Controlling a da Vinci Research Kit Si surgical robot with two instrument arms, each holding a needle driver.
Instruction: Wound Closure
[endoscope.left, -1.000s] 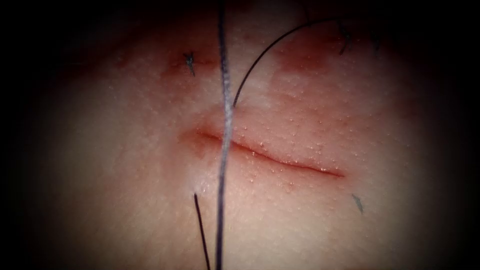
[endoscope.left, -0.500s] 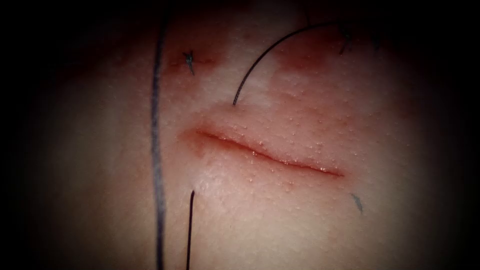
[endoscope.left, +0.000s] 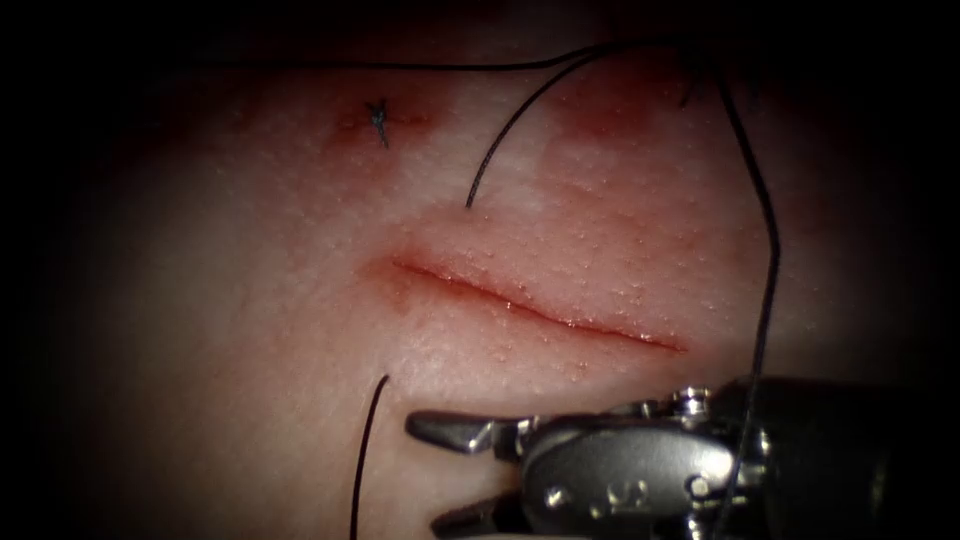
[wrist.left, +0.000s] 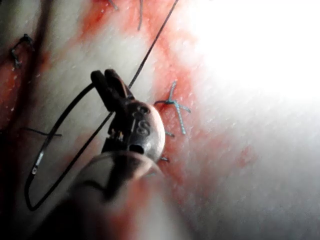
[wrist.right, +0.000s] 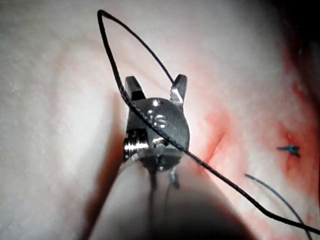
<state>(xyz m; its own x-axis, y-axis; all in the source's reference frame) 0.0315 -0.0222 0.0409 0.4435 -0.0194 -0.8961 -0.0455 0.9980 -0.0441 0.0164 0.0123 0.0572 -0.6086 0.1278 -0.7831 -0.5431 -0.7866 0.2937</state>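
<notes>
Right tool (endoscope.left: 430, 475) sat just below the cut (endoscope.left: 540, 315), jaws wide open, gripping nothing; the thread (endoscope.left: 365, 450) leaving the tissue (endoscope.left: 250, 300) ran up-and-down just left of its tips; left tool (wrist.left: 107, 80) looked clamped on the needle, I think.

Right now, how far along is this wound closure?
Done: one pass of thread crosses the cut near its left end, going into the tissue above it and showing again below. In hand: the right tool has open jaws and holds nothing; thread drapes over it. The left tool looks to hold the needle. Left: no knot here, and the cut lies open along its length.
</notes>
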